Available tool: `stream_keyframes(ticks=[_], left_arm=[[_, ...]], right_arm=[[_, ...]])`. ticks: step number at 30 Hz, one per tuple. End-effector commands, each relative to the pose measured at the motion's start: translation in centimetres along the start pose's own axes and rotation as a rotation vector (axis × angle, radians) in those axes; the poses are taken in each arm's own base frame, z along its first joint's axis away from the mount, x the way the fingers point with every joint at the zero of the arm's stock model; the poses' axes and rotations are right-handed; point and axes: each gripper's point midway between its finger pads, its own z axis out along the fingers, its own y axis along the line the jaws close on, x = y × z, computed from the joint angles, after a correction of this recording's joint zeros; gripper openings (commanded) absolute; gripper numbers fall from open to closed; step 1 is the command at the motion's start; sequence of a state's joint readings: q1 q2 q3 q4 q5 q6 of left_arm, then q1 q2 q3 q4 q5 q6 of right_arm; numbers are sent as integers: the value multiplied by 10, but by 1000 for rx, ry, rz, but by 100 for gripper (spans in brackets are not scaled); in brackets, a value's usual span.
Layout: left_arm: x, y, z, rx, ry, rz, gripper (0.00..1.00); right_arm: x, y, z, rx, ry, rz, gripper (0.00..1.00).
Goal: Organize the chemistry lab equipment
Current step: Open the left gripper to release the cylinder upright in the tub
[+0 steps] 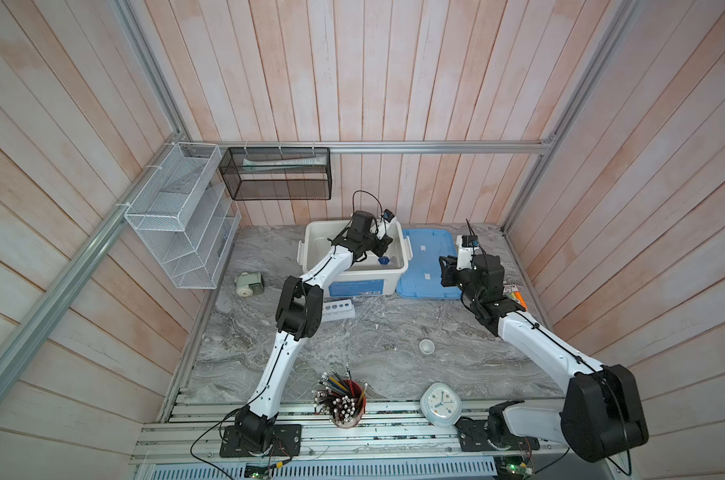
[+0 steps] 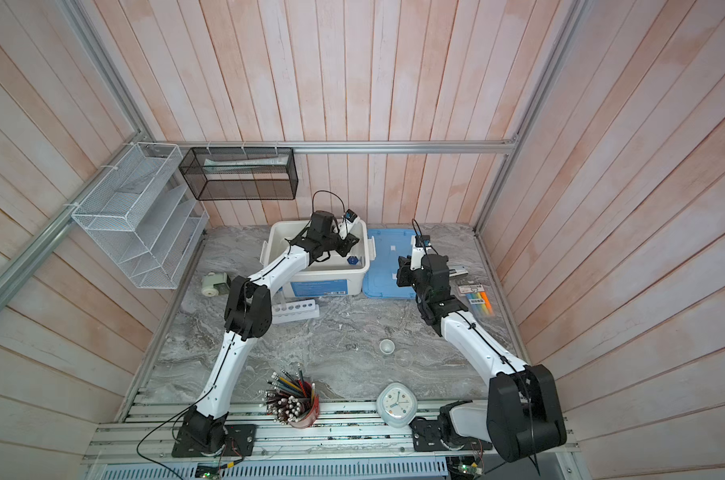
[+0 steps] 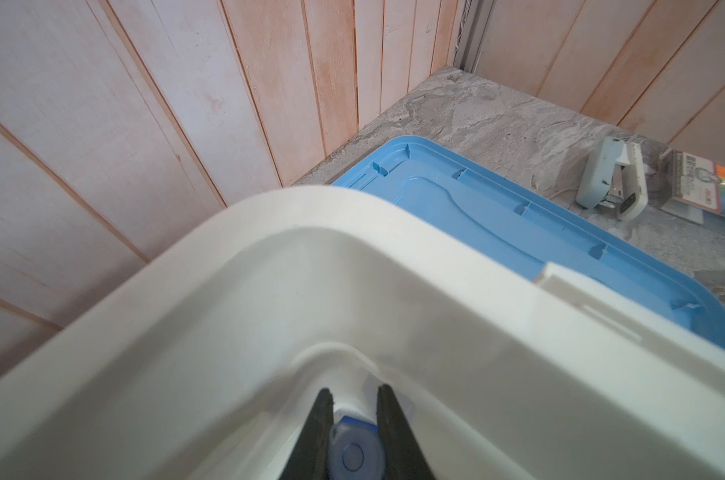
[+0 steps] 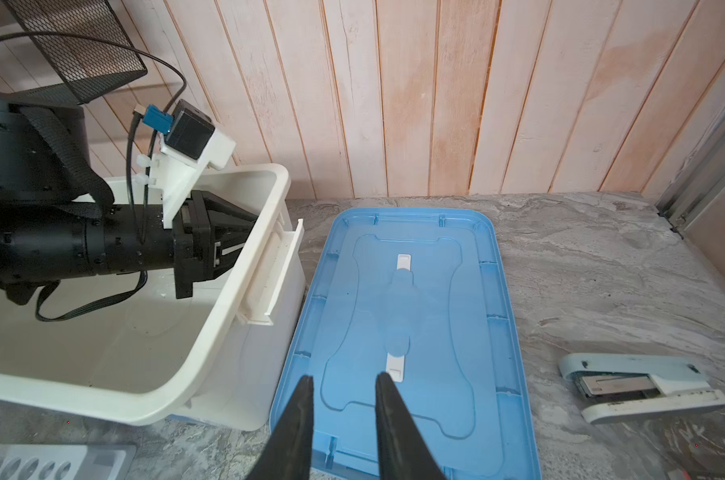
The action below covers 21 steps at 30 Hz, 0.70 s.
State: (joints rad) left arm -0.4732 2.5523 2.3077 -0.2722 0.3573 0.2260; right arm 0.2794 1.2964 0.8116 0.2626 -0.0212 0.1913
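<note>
A blue-topped bottle [image 3: 354, 455] stands in a back corner of the white bin [image 1: 308, 239], also seen in both top views [image 1: 384, 261] [image 2: 353, 260]. My left gripper [image 3: 354, 392] reaches down into the bin, its fingers opening at the bottle's cap. My right gripper [image 4: 345, 378] hovers open and empty over the blue lid [image 4: 435, 291], which lies flat beside the bin. The white six-hole rack [image 1: 337, 309] lies in front of the bin, partly behind the left arm. A tiny cup [image 1: 426, 346] and a flat round dish [image 2: 403, 356] sit mid-table.
A red cup of pencils [image 1: 346, 401] and a white clock [image 1: 440, 404] stand at the front edge. A stapler [image 4: 643, 386] and a marker pack [image 2: 479, 297] lie at the right. A sharpener [image 1: 248, 284] sits at the left. Wire baskets [image 1: 178, 216] hang on the wall.
</note>
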Motion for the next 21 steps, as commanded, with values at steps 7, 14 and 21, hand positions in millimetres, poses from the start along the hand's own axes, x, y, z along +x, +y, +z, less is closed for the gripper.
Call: stream_keyframes(ticks=[7,14,21], left_arm=[[-17,-6,-4,7,-39,26,40],[-32,-4,-23,-19,-53,57,42],[-47,4,-54,-65,-78,77,42]], right_arm=[[1,-1,0,-5,-4,20,27],[-5,2,-3,-15,-14,25,27],[-10,10,-4,-47,-15,20,27]])
